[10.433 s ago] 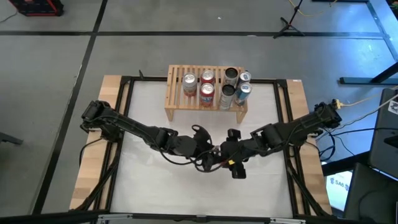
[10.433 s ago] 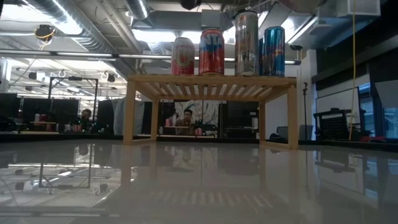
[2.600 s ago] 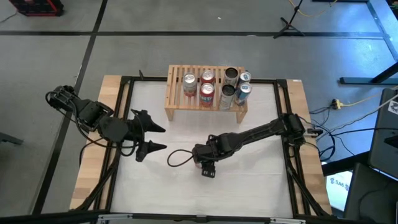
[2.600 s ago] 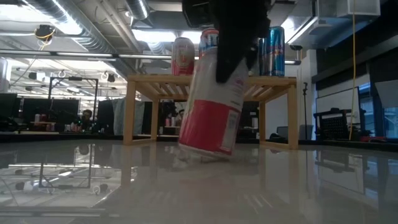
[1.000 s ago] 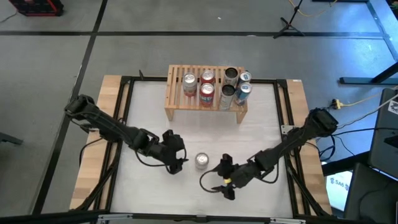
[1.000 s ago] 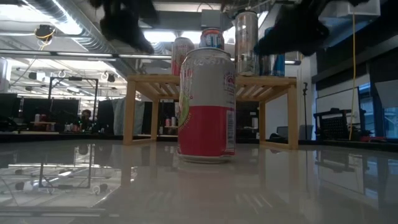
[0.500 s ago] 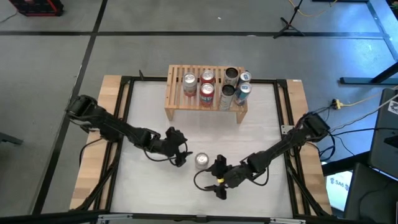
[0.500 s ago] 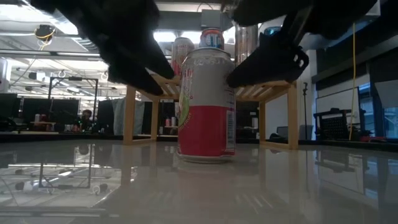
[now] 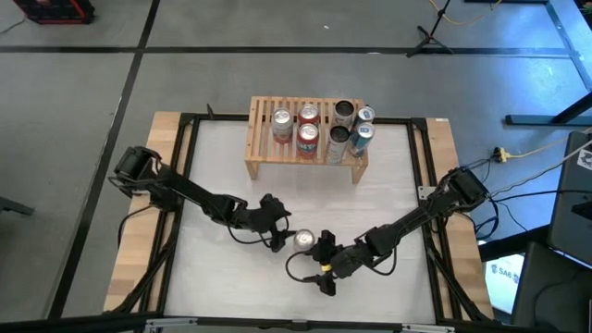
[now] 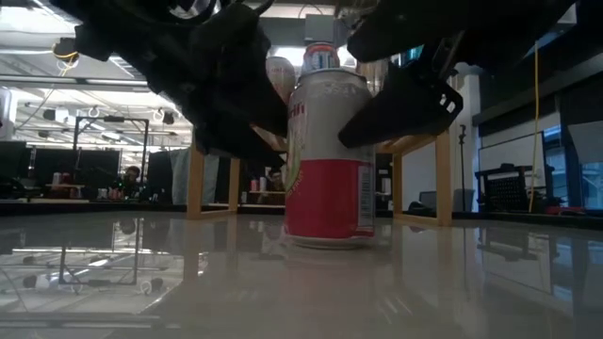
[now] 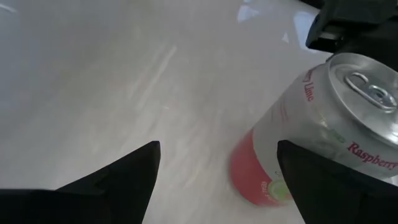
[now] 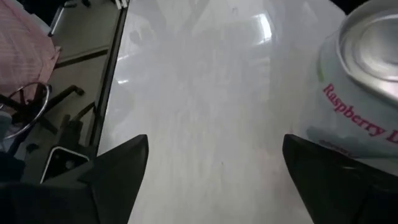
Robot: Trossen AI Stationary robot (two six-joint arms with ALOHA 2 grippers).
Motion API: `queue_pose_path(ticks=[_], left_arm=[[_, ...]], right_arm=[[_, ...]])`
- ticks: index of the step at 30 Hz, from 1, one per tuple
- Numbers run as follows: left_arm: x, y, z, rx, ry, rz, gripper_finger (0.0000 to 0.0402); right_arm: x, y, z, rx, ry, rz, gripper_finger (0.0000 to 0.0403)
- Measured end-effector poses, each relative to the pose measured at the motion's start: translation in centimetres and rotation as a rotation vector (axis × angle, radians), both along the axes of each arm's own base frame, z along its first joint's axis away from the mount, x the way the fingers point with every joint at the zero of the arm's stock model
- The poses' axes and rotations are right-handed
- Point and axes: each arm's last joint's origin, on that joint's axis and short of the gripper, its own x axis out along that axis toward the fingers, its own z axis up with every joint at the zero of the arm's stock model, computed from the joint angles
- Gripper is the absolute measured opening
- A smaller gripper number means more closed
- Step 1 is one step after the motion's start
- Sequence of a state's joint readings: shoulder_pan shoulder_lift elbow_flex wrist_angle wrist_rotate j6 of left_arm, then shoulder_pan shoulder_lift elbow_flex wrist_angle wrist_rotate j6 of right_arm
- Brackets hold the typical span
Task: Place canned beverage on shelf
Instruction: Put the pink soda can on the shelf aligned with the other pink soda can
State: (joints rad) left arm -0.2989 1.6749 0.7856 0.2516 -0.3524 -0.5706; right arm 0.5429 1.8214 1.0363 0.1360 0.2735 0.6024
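A white-and-red canned beverage [image 9: 302, 239] stands upright on its base on the white table, near the middle. My left gripper [image 9: 280, 235] is open at the can's left side, where the can [image 11: 298, 143] shows beside one finger rather than between the two. My right gripper [image 9: 321, 252] is open at the can's near right, with the can [image 12: 360, 93] off to one side of its fingers. The light-wood shelf [image 9: 261, 129] stands at the far edge, with several cans [image 9: 308, 129] upright on its slatted top. My left gripper has one finger [image 11: 336, 186] against the can's side wall [image 11: 280, 143], high on its left flank. It comes slanting down from the table's left. The can stands upright on the table, outside the gap between the fingers. My right gripper's finger [image 10: 396, 108] overlaps the can's upper right side, and I cannot tell whether it touches.
The black table frame [image 9: 185, 166] and wooden side boards [image 9: 139, 268] border the white surface. There is free room between the can and the shelf. Cables trail from both wrists. Beyond the shelf in the low view, people sit in the room [image 10: 127, 179].
My left gripper has come down and toward the table's right until it reached the can's left side. My right gripper has sunk a little toward the can's near right. Still upright, the can has slid slightly toward the table's right.
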Motion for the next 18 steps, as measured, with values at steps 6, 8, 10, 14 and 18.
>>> queue_pose_path(ticks=[6,8,10,14,18], left_arm=[[-0.1,-0.7,-0.1,-0.013,0.004,-0.03,0.0326],[-0.3,-1.1,0.0,-0.017,0.003,-0.05,0.0326],[-0.4,-1.8,0.1,-0.023,-0.018,-0.08,0.0326],[-0.5,-3.1,0.5,-0.053,-0.058,-0.143,0.0326],[-0.8,-3.6,0.5,-0.058,-0.053,-0.164,0.0326]], right_arm=[[-0.1,-0.4,-0.3,0.013,0.057,0.037,0.0363],[-0.2,-0.4,-0.5,0.008,0.08,0.044,0.0363],[-0.4,-0.4,-0.7,0.023,0.113,0.075,0.0363],[-0.7,-0.6,-1.2,0.003,0.174,0.084,0.0363],[-0.6,-1.1,-1.3,-0.008,0.188,0.064,0.0363]])
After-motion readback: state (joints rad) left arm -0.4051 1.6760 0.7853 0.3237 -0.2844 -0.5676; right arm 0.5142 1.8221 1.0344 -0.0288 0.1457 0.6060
